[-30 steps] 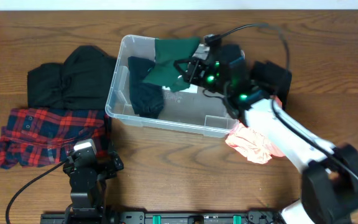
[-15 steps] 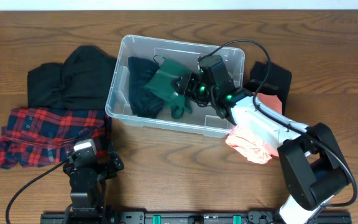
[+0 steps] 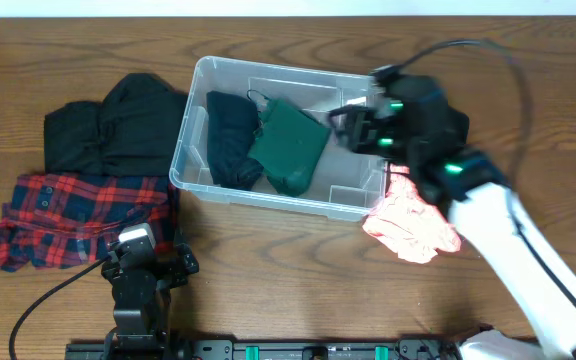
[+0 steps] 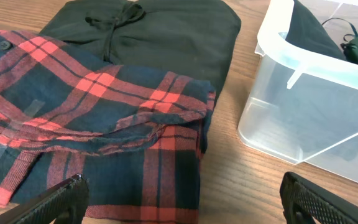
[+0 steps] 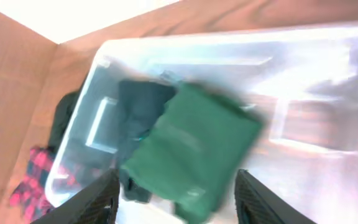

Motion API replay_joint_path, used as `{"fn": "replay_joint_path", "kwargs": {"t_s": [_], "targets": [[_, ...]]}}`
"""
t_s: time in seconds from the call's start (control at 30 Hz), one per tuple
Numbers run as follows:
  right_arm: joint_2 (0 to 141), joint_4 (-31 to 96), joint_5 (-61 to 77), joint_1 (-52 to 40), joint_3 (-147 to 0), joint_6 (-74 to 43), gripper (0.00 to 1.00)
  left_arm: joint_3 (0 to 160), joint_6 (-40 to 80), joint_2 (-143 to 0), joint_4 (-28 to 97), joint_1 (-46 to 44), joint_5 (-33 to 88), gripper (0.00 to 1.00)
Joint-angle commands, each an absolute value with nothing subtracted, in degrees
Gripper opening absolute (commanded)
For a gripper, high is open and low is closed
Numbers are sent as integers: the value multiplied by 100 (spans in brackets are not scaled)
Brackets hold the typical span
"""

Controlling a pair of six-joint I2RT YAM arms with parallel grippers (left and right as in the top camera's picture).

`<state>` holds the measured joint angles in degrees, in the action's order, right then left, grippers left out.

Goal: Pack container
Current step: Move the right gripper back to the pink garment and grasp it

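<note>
The container (image 3: pixel 190 178) is a clear tub at the middle of the table. A folded green garment (image 3: pixel 290 146) lies inside it, beside a dark navy garment (image 3: pixel 230 140). My right gripper (image 3: pixel 354 126) hovers blurred over the tub's right half, open and holding nothing. In the right wrist view the green garment (image 5: pixel 194 146) lies below my right gripper (image 5: pixel 176 205), inside the container (image 5: pixel 166 45). My left gripper (image 3: pixel 150 258) rests open near the front edge. In the left wrist view it (image 4: pixel 185 205) stands wide over a red plaid shirt (image 4: pixel 92 124), with the container (image 4: pixel 303 118) to the right.
A black garment (image 3: pixel 118 125) and the red plaid shirt (image 3: pixel 78 215) lie left of the tub. A coral-pink garment (image 3: pixel 413 225) lies at the tub's front right corner. A black item (image 3: pixel 455 122) shows behind the right arm.
My right gripper has opened and let go of the green garment, which now lies flat in the tub. The arm has drawn back to the right. The left arm has not moved.
</note>
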<state>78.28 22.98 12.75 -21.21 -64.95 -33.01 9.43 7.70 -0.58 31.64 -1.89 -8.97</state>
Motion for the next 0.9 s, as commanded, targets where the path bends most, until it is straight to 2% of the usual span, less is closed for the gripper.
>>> {"fn": "replay_joint_path", "kwargs": {"t_s": [0.0,0.07,0.3,0.4,0.5,0.6,0.7,0.87], "targets": [[7524,2740,1116,-1474,-6525,-2803,60,851,760,-19,3157,-178,-904,98],[7419,3074,1127,-950,-6525,-2869,62,851,760,-19,3157,-178,-904,98],[7791,4071,1535,1249,-6484,-2685,92,851,760,-19,3159,-178,-904,98],[8281,4285,1955,1946,-6451,-2331,93,851,760,-19,3157,-178,-904,98],[8838,4340,2167,2209,-6410,-1900,95,851,760,-19,3159,-178,-904,98],[9411,4348,2630,2169,-6394,-1323,91,851,760,-19,3157,-178,-904,98],[9760,4431,3326,2021,-6394,-661,82,851,760,-19,3159,-178,-904,98],[9815,4600,3092,1603,-6390,-357,85,851,760,-19,3157,-178,-904,98]]}}
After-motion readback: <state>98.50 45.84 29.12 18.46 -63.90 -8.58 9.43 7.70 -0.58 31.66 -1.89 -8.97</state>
